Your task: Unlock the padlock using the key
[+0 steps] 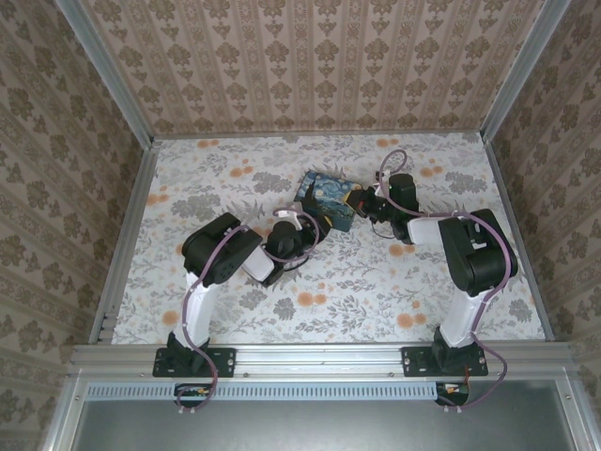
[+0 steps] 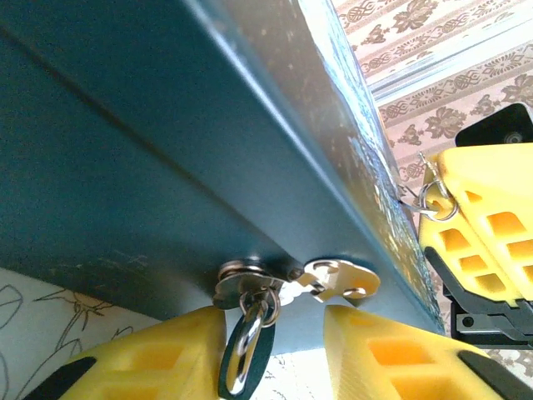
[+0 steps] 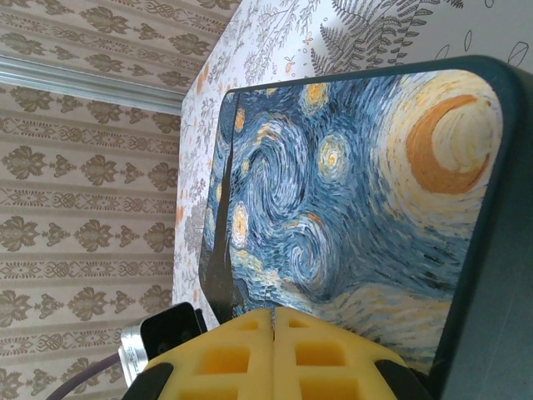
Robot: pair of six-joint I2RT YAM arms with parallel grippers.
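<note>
Our left end effector (image 2: 275, 327) stands spread at the bottom of its wrist view, with the padlock (image 2: 248, 362) hanging loose between its jaws from the hasp (image 2: 241, 279) of the painted tin box (image 2: 166, 142). With nothing steadying it, the lock may swing aside. The right end effector (image 3: 275, 321), low in its own view, is pressed together on what we take for the key (image 2: 433, 200), whose ring shows at the right of the left wrist view, and so thin a hold could twist or slip on meeting the lock.

The top view looks down from behind over the whole surface (image 1: 376, 282). Both wrist views sit close against the painted box (image 1: 327, 199).
</note>
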